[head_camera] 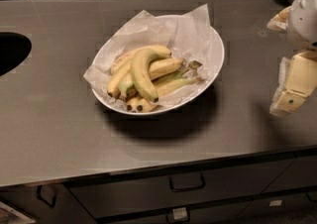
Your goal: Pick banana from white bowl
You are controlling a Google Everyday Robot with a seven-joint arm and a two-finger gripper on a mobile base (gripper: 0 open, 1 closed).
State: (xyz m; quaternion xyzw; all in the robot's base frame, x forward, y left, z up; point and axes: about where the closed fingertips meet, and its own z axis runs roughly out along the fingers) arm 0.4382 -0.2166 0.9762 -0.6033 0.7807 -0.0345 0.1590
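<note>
Yellow-green, the curved banana (pixel 141 74) lies atop straighter bananas (pixel 166 67) in the paper-lined white bowl (pixel 215 44). The gripper (pixel 293 86) hangs well apart over the steel counter (pixel 59 109); it is open.

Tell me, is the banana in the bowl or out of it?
In. The banana lies on top of the other bananas inside the bowl; the gripper hangs at the right, apart from it.
</note>
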